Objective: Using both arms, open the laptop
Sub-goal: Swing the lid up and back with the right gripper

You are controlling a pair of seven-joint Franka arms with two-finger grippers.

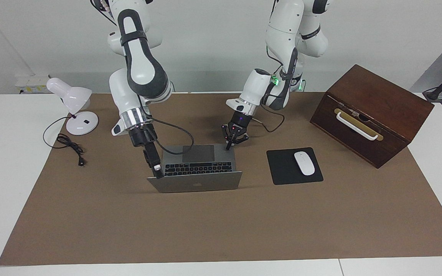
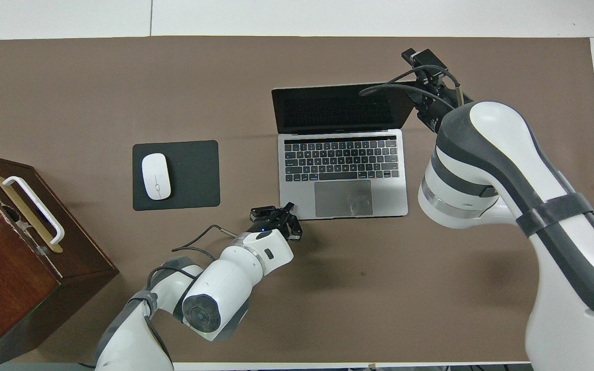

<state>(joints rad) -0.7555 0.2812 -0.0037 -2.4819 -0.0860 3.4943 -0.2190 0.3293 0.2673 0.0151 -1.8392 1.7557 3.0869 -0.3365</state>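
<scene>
Right gripper (image 1: 158,171) is open at the corner of the raised lid of the laptop (image 2: 342,175), which stands open mid-mat; left gripper (image 1: 231,142) seemingly presses the base's corner nearest the robots, fingers' state unclear.

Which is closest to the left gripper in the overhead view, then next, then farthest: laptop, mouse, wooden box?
From the left gripper:
1. Laptop, its corner right at the fingertips.
2. Mouse, on the black pad toward the left arm's end.
3. Wooden box, at the table's end.
</scene>
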